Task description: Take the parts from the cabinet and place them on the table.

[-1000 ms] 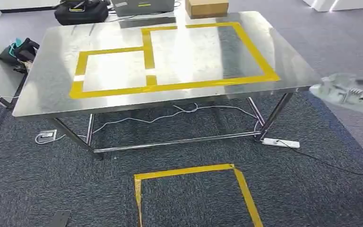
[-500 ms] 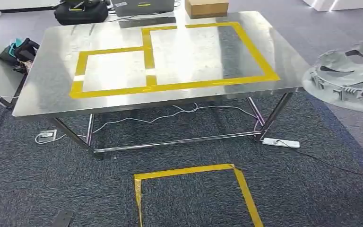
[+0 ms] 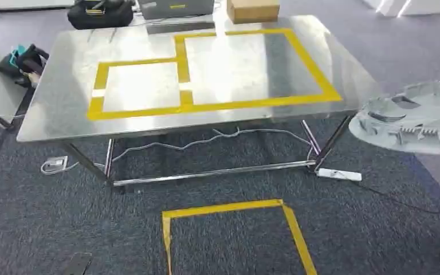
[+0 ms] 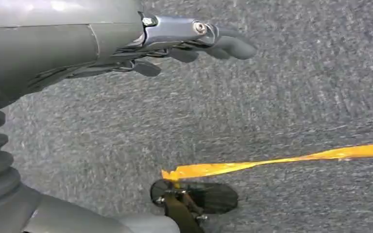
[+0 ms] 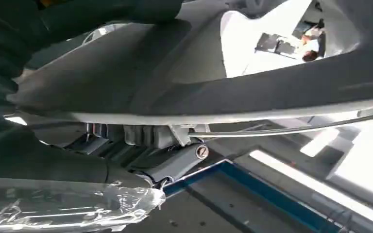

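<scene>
1. fingers (image 4: 223, 46) of the left hand (image 4: 184, 43) reach out loosely, a little apart from one another, with nothing between them; the hand hangs above the dark grey carpet (image 4: 272, 116).
2. below those fingers, on the carpet, runs a strip of yellow tape (image 4: 272, 162), its near end crumpled.
3. right hand (image 5: 141, 160) grips a large, pale grey, ring-shaped plastic part (image 3: 418, 117): in the right wrist view a grey finger (image 5: 184, 160) presses up against the part's ribbed underside, with the thumb lying over the top face.
4. a piece of clear crinkled plastic film (image 5: 73, 204) lies just beside that finger, on the wrist side.
5. seen from the head, the part hangs flat in the air, off the right end of the shiny steel table (image 3: 51, 114) and about level with its top, not touching it.
6. farther out from the part, the tabletop carries yellow tape rectangles (image 3: 206, 69), a small one and a larger one sharing a side.
7. beyond the table's far edge stand a brown cardboard box (image 3: 252, 10), a grey case (image 3: 175, 7) and a black bag (image 3: 100, 12).
8. under the table, white cables (image 3: 206, 140) trail to a white power strip (image 3: 339, 174), and a yellow tape square (image 3: 235, 209) marks the carpet nearer the robot.
</scene>
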Action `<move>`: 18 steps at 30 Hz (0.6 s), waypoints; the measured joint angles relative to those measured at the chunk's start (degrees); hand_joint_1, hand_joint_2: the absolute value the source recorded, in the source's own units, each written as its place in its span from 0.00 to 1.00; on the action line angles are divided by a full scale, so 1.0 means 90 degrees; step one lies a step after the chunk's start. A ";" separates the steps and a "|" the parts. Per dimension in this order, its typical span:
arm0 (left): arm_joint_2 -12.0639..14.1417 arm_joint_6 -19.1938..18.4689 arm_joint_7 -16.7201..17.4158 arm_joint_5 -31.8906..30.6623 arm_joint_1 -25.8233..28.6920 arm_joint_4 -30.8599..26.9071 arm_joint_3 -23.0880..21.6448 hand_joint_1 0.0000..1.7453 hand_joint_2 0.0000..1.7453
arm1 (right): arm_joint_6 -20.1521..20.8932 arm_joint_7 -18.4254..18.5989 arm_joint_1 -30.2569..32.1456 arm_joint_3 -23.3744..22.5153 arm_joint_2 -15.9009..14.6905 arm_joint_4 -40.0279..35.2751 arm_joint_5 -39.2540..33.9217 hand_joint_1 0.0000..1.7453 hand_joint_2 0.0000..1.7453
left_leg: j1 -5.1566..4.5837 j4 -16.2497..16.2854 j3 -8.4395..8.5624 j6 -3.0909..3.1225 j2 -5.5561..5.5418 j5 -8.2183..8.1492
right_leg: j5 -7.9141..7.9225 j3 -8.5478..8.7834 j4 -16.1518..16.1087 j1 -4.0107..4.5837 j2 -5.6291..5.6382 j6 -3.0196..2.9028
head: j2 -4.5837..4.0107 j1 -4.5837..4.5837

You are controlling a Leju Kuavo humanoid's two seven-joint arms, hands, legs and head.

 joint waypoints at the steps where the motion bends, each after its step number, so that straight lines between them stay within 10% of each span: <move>1: -0.0010 0.0002 0.0000 -0.0005 0.0000 0.0000 0.0000 0.00 1.00 | -0.0022 0.0007 0.0038 -0.0002 0.0000 0.0000 0.0005 1.00 1.00 | 0.0002 0.0001 0.0010 0.0007 0.0001 -0.0016 | -0.0216 -0.0306 0.0558 -0.0032 -0.0002 0.0034 | 0.0000 0.0000; 4: -0.0032 0.0007 0.0010 -0.0015 0.0009 0.0000 -0.0002 0.00 1.00 | -0.0024 0.0012 0.0127 -0.0002 0.0000 0.0000 0.0005 1.00 1.00 | 0.0052 0.0020 0.0049 -0.0065 -0.0004 -0.0073 | -0.0039 -0.0555 0.0805 -0.0084 -0.0007 0.0138 | 0.0000 -0.0003; 7: -0.0029 0.0007 0.0010 -0.0015 0.0007 -0.0002 -0.0002 0.00 1.00 | -0.0022 0.0012 0.0182 -0.0003 0.0014 0.0002 0.0005 1.00 1.00 | 0.0142 0.0249 0.0055 -0.0266 -0.0034 -0.0261 | 0.0682 0.0207 -0.0820 -0.0228 -0.0007 0.0383 | 0.0000 0.0017; 8: 0.0051 0.0017 0.0010 -0.0017 -0.0001 -0.0005 -0.0002 0.00 1.00 | -0.0034 0.0017 0.0183 0.0005 0.0063 0.0002 0.0012 1.00 1.00 | 0.0116 0.0319 0.0006 -0.0326 -0.0050 -0.0327 | 0.0590 0.0271 -0.0746 -0.0204 0.0099 0.0342 | 0.0000 0.0071; 9: 0.0012 0.0017 0.0010 -0.0031 0.0004 -0.0005 -0.0005 0.00 1.00 | -0.0061 0.0041 0.0216 -0.0022 0.0068 -0.0012 0.0012 1.00 1.00 | 0.0097 0.0348 -0.0010 -0.0330 -0.0055 -0.0340 | 0.0573 0.0233 -0.0705 -0.0210 0.0109 0.0139 | 0.0000 0.0044; 13: 0.0017 0.0019 0.0010 -0.0041 0.0010 -0.0005 -0.0010 0.00 1.00 | -0.0085 0.0046 0.0395 -0.0107 0.0073 -0.0017 0.0065 1.00 1.00 | 0.0115 0.0438 -0.0021 -0.0408 0.0004 -0.0440 | 0.0494 0.0199 -0.0617 -0.0206 0.0106 -0.0054 | 0.0000 -0.0046; 16: 0.0005 0.0019 0.0010 -0.0051 -0.0015 -0.0005 -0.0010 0.00 1.00 | -0.0141 0.0070 0.0450 -0.0255 0.0073 -0.0032 0.0092 1.00 1.00 | 0.0111 0.1786 -0.0743 -0.0418 0.0063 -0.1057 | 0.0454 0.0226 -0.0622 -0.0183 0.0084 -0.0122 | 0.0000 -0.0063; 18: -0.0002 0.0019 0.0010 -0.0053 -0.0001 -0.0005 -0.0010 0.00 1.00 | -0.0160 0.0070 0.0471 -0.0282 0.0075 -0.0034 0.0102 1.00 1.00 | 0.0103 0.2418 -0.1166 -0.0368 0.0062 -0.1151 | 0.0418 0.0257 -0.0621 -0.0144 0.0080 -0.0168 | 0.0002 -0.0068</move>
